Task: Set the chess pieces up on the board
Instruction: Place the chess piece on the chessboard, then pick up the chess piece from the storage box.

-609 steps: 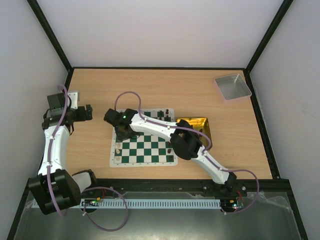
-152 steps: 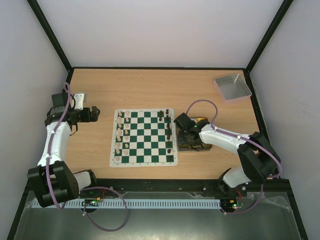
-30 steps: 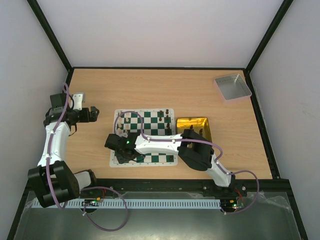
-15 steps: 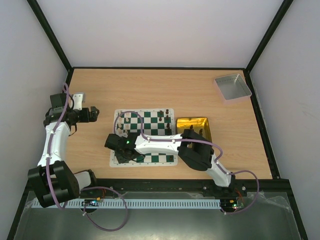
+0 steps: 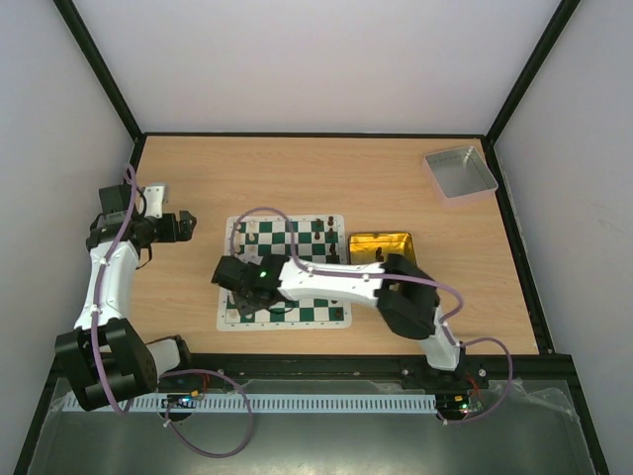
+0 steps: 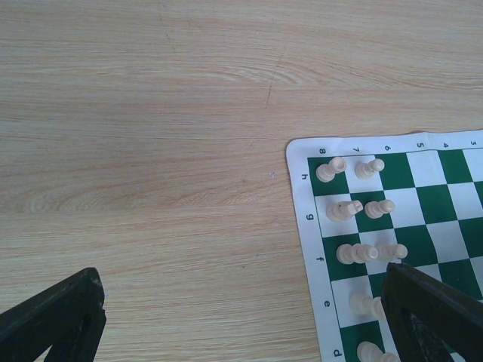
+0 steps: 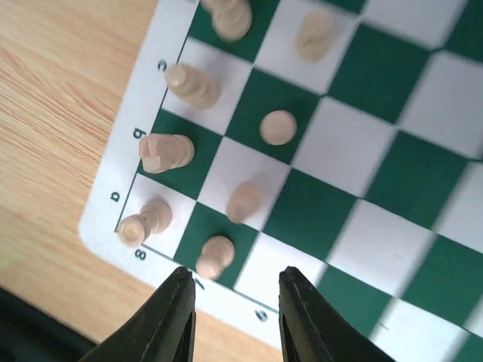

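Note:
The green and white board [image 5: 316,315] lies at the table's middle. Cream-white pieces [image 5: 253,237] stand along its left side and dark pieces [image 5: 317,231] along its right side. My right gripper [image 5: 240,287] hangs over the board's near left corner. In the right wrist view it [image 7: 235,305] is open and empty, with a white pawn [image 7: 214,256] just ahead of its left finger and a rook [image 7: 143,222] on the corner square. My left gripper [image 5: 184,226] is open and empty over bare wood left of the board; its wrist view shows white pieces [image 6: 332,167] on the board's corner [image 6: 302,226].
A gold tray [image 5: 381,244] lies right of the board, partly behind the right arm. A grey metal tray [image 5: 460,171] stands at the back right. Black frame rails edge the table.
My right gripper has drawn back a little up and to the right from the board's near left corner, and its elbow swung right. The left arm has not moved.

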